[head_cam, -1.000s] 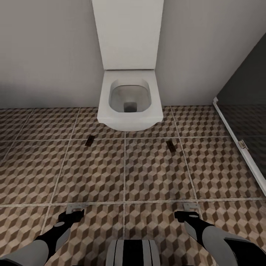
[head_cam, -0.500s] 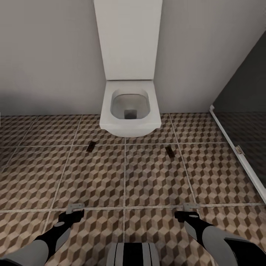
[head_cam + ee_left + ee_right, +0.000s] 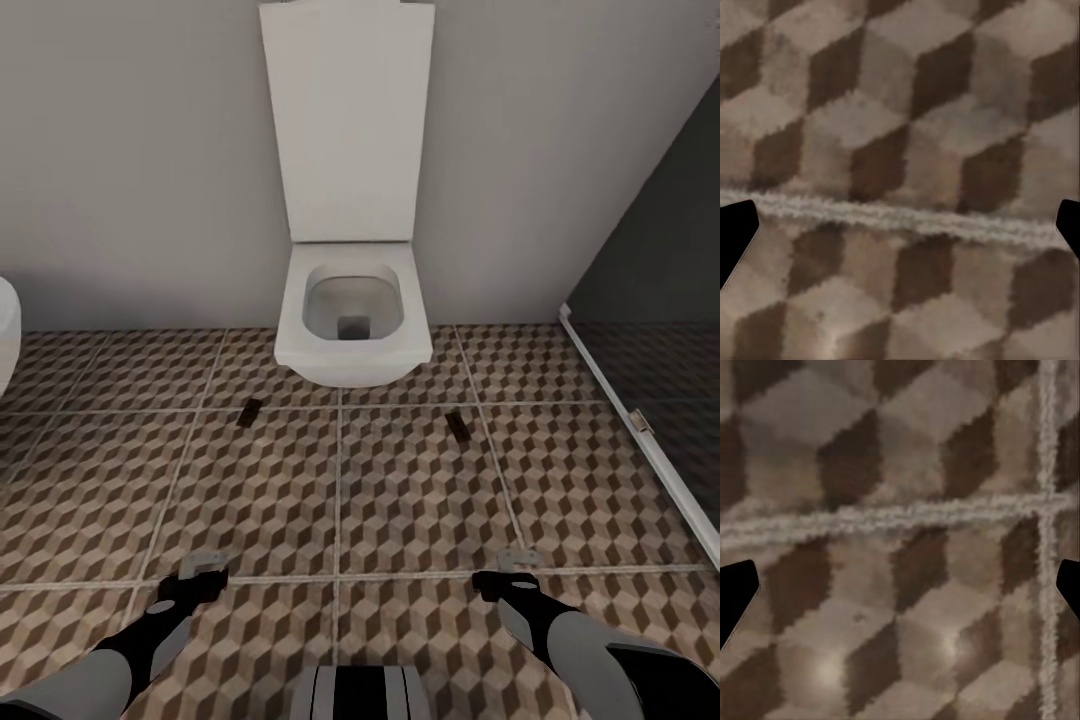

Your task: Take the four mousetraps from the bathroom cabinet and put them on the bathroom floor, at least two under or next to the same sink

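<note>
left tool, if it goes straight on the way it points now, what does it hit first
Most likely the bathroom floor. The left tool looks straight at the cube-patterned tiles and a grout line, with nothing between its open fingers. How far off the floor is can't be judged.

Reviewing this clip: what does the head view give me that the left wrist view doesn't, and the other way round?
Head view alone: the white toilet against the wall, two mousetraps lying on the tiles in front of it, one to each side, a dark glass panel, and both arms with the right claw. Left wrist view alone: a close look at one grout line between the left claw fingertips, which stand wide apart. Shared: the cube-patterned bathroom floor.
</note>
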`<state>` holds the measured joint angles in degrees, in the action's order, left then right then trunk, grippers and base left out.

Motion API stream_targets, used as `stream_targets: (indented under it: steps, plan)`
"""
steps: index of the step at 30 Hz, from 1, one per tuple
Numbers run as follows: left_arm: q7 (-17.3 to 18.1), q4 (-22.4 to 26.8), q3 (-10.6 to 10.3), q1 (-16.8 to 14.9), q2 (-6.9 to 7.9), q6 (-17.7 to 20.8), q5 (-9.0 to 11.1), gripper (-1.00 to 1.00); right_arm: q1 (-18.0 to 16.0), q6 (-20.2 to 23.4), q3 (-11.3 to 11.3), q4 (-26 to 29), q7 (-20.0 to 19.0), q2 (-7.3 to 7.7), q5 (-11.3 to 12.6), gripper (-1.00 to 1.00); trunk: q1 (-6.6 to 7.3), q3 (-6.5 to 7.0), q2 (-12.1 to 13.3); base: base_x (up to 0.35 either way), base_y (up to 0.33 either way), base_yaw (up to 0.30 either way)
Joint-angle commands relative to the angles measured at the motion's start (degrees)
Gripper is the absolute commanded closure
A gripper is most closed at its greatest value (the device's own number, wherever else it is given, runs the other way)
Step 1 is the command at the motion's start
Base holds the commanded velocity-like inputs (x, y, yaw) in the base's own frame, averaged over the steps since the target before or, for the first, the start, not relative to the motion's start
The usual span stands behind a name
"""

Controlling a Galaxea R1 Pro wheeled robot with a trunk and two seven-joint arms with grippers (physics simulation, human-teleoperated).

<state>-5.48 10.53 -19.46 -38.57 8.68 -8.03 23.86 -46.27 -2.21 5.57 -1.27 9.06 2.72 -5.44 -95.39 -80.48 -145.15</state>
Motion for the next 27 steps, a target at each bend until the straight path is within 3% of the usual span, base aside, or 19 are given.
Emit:
stream_targets:
  steps: [1, 27]
  plan:
    - [-0.30, 0.01, -0.50, -0.02, 0.02, -0.15, 0.39, -1.00, -0.05, -0.23, 0.49, -0.14, 0.17, 0.00, -0.58, -1.00, 0.03, 0.19, 0.00, 0.000, 0.000, 0.000]
    - [-0.23, -0.04, -0.50, -0.02, 0.02, -0.15, 0.57, -1.00, -0.05, -1.54, 0.40, -0.05, 0.15, -0.08, -1.09, -1.00, 0.70, 5.95, 0.35, 0.000, 0.000, 0.000]
